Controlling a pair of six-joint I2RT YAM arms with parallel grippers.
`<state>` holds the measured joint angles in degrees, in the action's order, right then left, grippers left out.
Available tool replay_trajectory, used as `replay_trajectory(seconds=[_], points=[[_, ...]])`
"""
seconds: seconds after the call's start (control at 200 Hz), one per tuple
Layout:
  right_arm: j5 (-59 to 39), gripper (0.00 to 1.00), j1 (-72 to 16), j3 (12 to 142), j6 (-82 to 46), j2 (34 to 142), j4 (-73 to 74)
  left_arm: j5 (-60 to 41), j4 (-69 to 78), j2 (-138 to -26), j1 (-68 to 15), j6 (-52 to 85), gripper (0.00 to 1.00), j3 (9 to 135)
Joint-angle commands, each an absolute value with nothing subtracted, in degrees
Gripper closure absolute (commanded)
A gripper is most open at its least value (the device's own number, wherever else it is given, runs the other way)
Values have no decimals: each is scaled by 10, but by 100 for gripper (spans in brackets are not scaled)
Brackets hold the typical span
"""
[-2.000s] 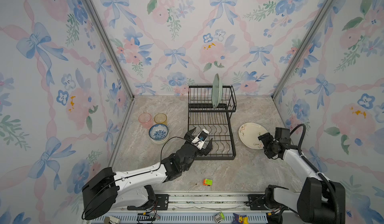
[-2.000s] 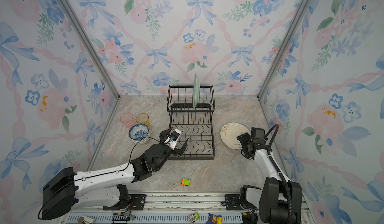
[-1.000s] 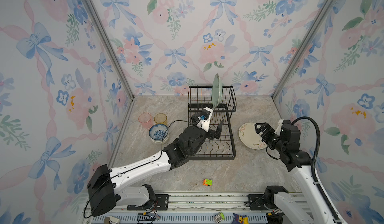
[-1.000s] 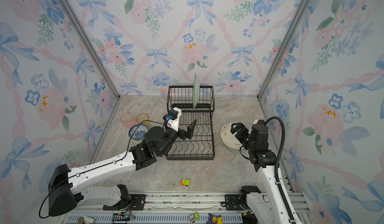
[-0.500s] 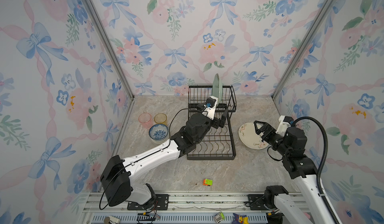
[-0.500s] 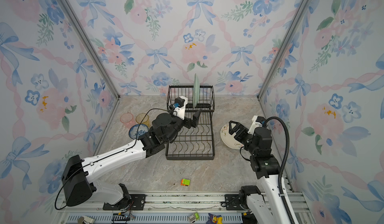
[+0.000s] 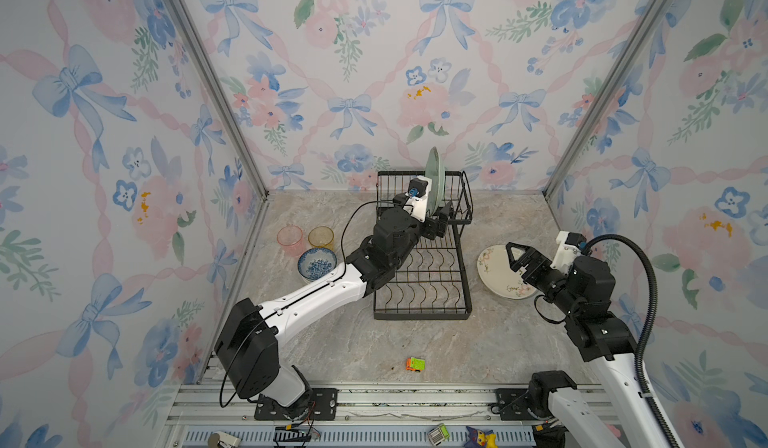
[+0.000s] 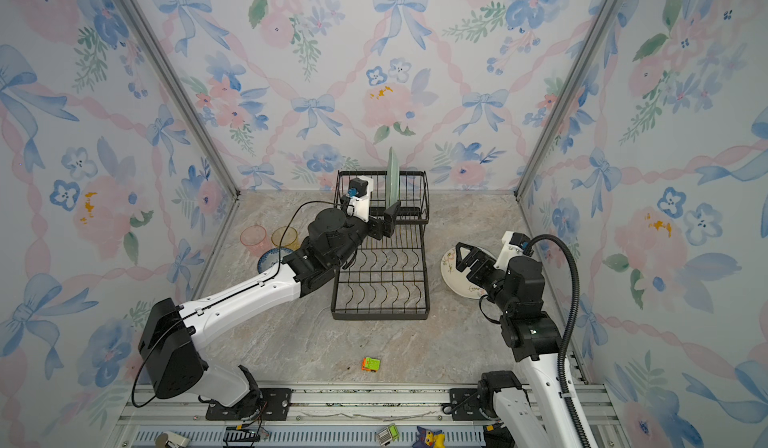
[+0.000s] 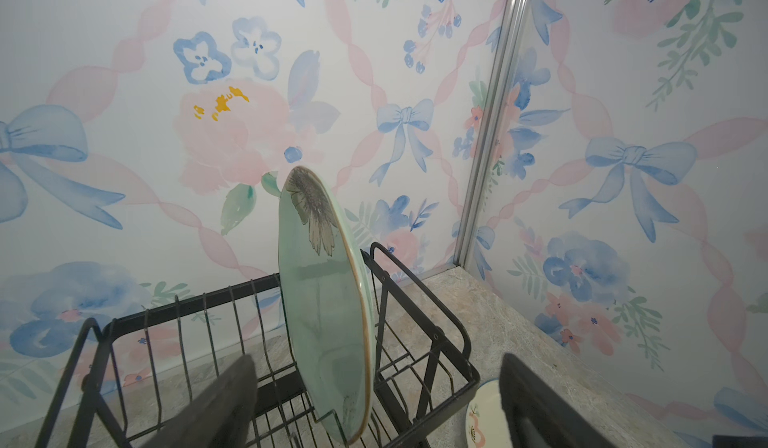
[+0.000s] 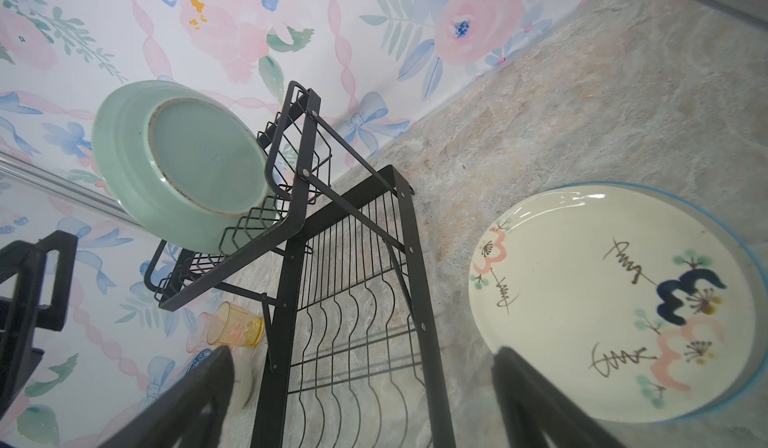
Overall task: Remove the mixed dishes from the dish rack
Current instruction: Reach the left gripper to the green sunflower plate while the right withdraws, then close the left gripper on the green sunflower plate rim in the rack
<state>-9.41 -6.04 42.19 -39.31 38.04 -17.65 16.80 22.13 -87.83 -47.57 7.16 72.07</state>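
1. In both top views the pale green plate (image 7: 434, 175) (image 8: 392, 175) stands upright in the dish rack (image 7: 422, 315), with the left claw (image 7: 437, 217) at its base.
2. Left wrist: the left claw (image 9: 374, 358) is spread astride the plate, not touching. Next it likely pinches the rim and lifts.
3. Right wrist: the right claw (image 10: 361, 350) is spread and empty, near the cream plate (image 10: 615, 300) on the worktop (image 10: 582, 92).

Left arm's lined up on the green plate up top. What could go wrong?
The pale green plate stands on edge in the upper basket; the open left gripper is lined up on it, and an uneven close could tip it.
Lifting it askew could snag the wires and drag the dish rack.
The left arm passes close by the blue-patterned bowl; swinging out could knock it.
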Motion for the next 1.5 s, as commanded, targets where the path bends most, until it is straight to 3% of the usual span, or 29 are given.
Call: replay_trajectory(seconds=[0.0,0.2,0.335,0.55,0.83,1.08,1.495], points=[[-85,2,-69,418,-377,373,-196,148,220,-898,-466,87,9,742],[-83,2,-69,417,-376,375,-206,148,220,-938,-457,87,11,775],[-81,2,-70,414,-375,373,-214,145,220,-961,-450,84,23,795],[-72,2,-70,413,-371,375,-230,166,219,-996,-446,80,35,824],[-69,2,-70,410,-372,383,-232,205,217,-1026,-446,72,40,845],[-61,2,-70,409,-373,382,-239,211,216,-1036,-446,50,53,856],[-49,2,-69,410,-365,381,-247,224,212,-1051,-444,21,63,873]])
